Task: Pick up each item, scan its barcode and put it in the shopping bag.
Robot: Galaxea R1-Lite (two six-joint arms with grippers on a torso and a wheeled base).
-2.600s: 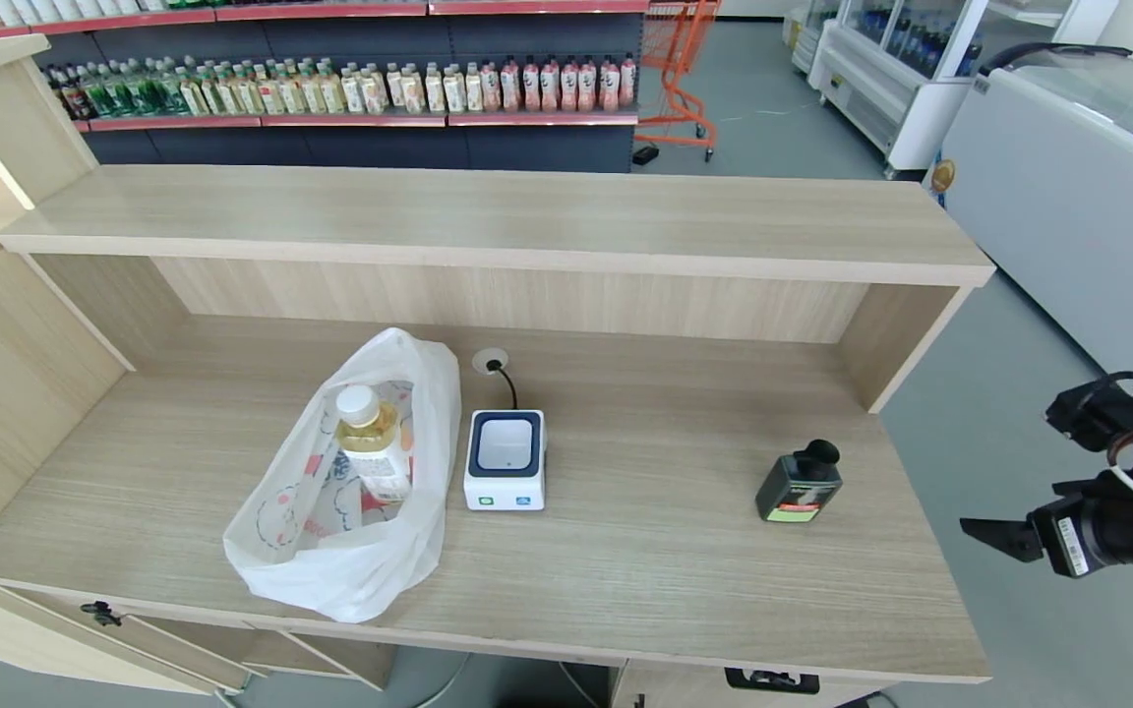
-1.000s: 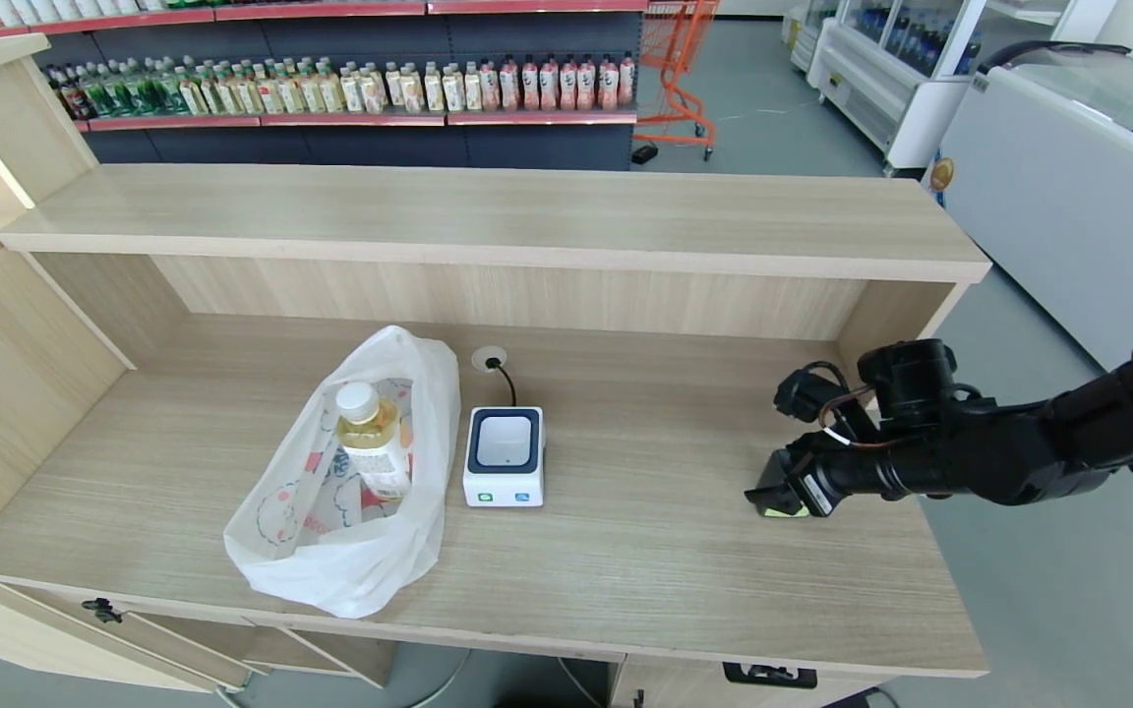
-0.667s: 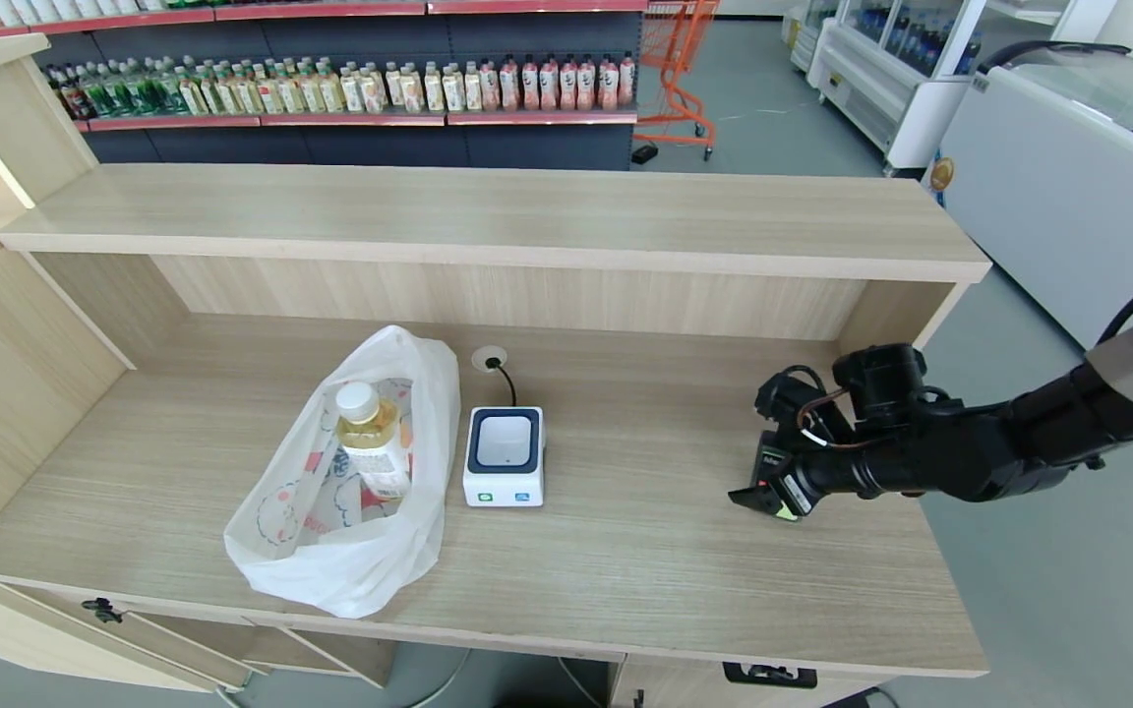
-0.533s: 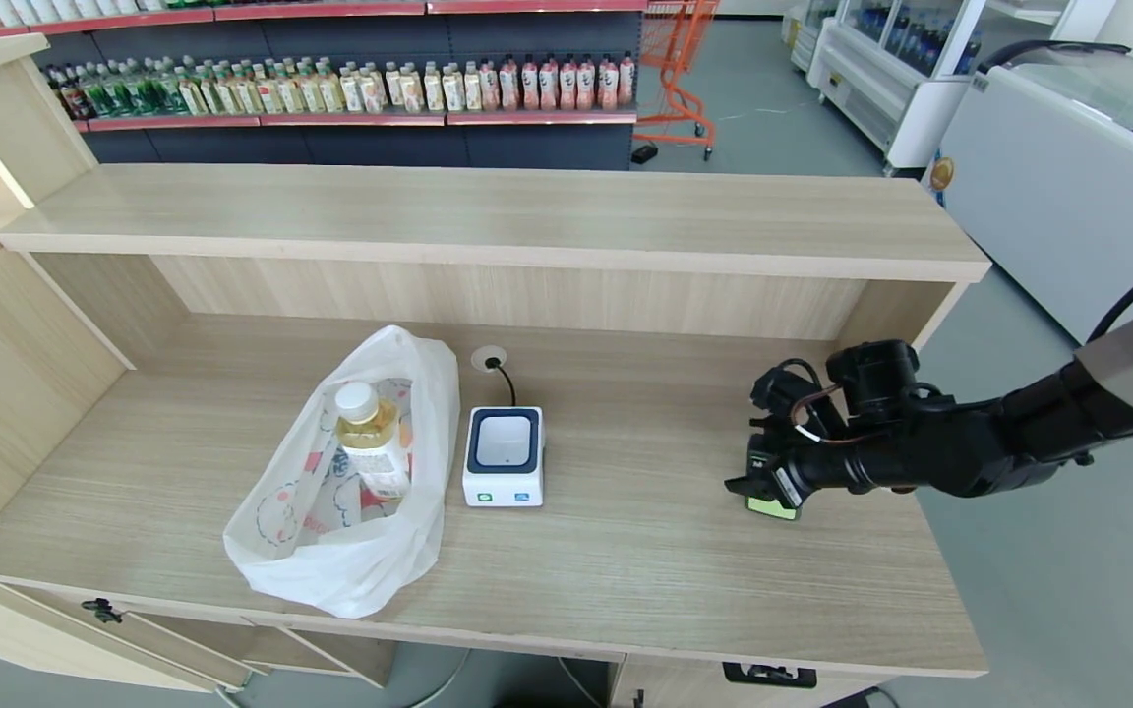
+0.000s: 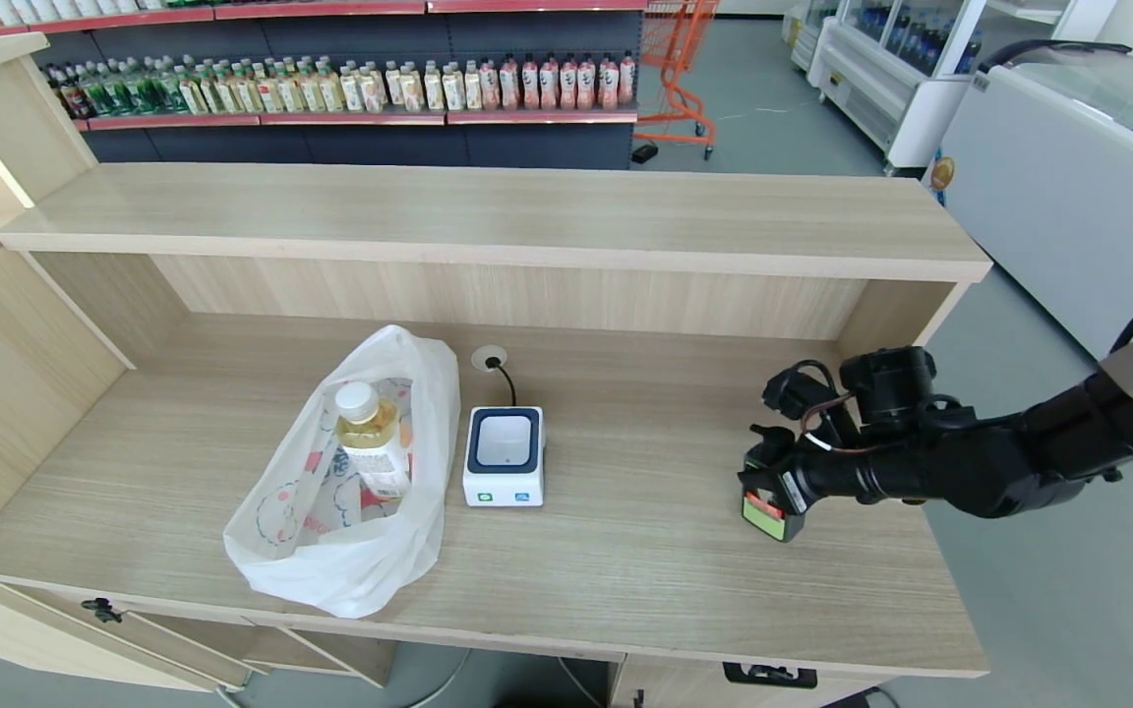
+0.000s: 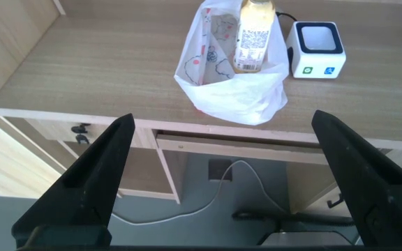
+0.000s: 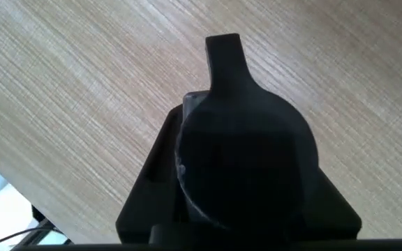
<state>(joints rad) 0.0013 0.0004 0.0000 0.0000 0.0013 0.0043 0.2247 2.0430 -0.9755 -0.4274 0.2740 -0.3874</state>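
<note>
Right tool [image 5: 771, 484] clamped on dark bottle [image 5: 766, 513]; bottle tilted, green-and-red label up, low over right part of tabletop [image 5: 645, 560]. Cannot tell if its base touches wood. In right wrist view, bottle's black top [image 7: 246, 164] close under camera.

Scanner [image 5: 505, 457] well to the left of right tool, window up, cable at back. White shopping bag [image 5: 340, 556] just left of scanner, mouth open; inside, yellow drink bottle [image 5: 371, 444], white cap, leaning.

Left tool [image 6: 223, 122] spread wide apart, holding nothing, off tabletop's near edge; shopping bag ahead of it.
</note>
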